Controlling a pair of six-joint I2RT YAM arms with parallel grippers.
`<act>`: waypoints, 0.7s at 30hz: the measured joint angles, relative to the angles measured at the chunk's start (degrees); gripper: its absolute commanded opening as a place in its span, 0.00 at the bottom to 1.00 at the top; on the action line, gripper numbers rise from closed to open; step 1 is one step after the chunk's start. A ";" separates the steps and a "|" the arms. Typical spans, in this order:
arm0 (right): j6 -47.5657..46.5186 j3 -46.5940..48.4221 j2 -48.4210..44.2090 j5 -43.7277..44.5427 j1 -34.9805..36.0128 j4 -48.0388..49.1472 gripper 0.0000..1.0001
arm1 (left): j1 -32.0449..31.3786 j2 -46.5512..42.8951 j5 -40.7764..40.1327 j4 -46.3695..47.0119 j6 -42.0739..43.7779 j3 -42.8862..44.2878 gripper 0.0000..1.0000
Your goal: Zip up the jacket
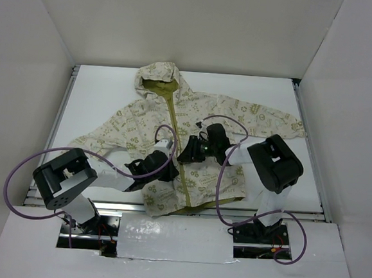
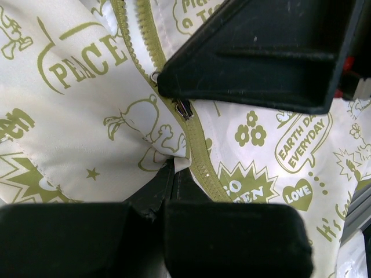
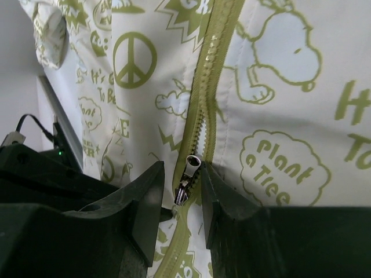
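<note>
The white table is boxed in by white walls on three sides, and both arms reach in from its near edge. The jacket lies flat under both grippers. Its hood is well beyond them, a sleeve is spread out to either side, and the hem lies back toward the arm bases at the table's edge. Bare tabletop shows outside the sleeves.

The left gripper has its fingers pressed together on a small fold of the cream fabric, just beside the zipper and on that gripper's own side of it. The right gripper's black body sits directly ahead of these fingertips, close over the cloth, so little room is left between the two.

The right gripper stands narrowly parted astride the zipper line. The zipper pull hangs in the gap, with a sliver of fabric showing beside it. Whether the pads actually press the pull cannot be told. Beyond these fingertips the olive teeth run on unobstructed.

Purple cables loop off each arm, above the jacket.
</note>
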 measured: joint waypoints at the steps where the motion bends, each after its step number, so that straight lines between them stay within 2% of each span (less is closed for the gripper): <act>1: -0.13 0.09 0.17 -0.46 0.24 -0.24 0.38 | 0.00 -0.22 0.00 -0.42 0.00 0.00 0.00; 5: -0.04 1.46 1.81 -2.19 0.90 -0.48 0.32 | 0.00 -0.70 -0.02 -1.38 0.00 0.00 0.00; 7: 0.28 1.92 2.54 -2.64 0.90 -0.50 0.24 | 0.00 -0.76 -0.04 -1.49 0.00 0.00 0.00; 11: 1.25 2.56 3.72 -3.54 0.90 -0.42 0.17 | 0.00 -0.79 -0.17 -1.55 -0.02 0.00 0.00; 14: 1.60 2.54 3.72 -3.48 0.90 -0.63 0.08 | 0.00 -0.79 -0.33 -1.53 -0.07 0.00 0.00; 15: 1.62 2.54 3.72 -3.41 0.92 -0.74 0.01 | 0.00 -0.76 -0.39 -1.53 -0.13 0.00 0.00; 18: 2.25 2.32 3.63 -3.19 0.92 -0.52 0.00 | 0.00 -0.76 -0.59 -1.53 -0.22 0.00 0.00; 21: 4.17 -0.79 2.21 -2.62 0.92 3.93 0.00 | -0.09 -0.76 -0.96 -1.60 -0.61 0.00 0.00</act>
